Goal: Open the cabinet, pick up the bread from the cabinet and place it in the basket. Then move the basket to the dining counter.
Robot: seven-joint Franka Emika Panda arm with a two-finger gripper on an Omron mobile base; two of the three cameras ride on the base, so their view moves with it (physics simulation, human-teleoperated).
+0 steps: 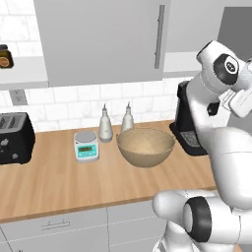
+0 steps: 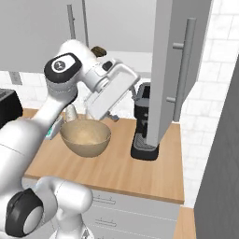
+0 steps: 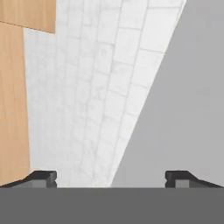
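The cabinet's (image 2: 116,23) right door (image 2: 175,70) stands swung open, and its left door (image 1: 98,39) is shut. The bread (image 2: 98,51), a small dark brown lump, lies on the shelf inside, partly behind my arm. Below it the tan basket (image 1: 145,145) (image 2: 86,137) sits empty on the wooden counter. My gripper (image 3: 111,178) is open with nothing between its fingertips, facing white wall tile and the grey door panel. The hand's white body (image 2: 109,93) hangs tilted above the basket's far rim, below the bread. The dining counter is out of view.
A black coffee machine (image 2: 142,126) stands right of the basket, under the open door. Behind the basket are two bottles (image 1: 105,125), and left of it is a kitchen scale (image 1: 86,146). A black toaster (image 1: 15,138) sits far left. A jar (image 1: 5,55) rests on a shelf.
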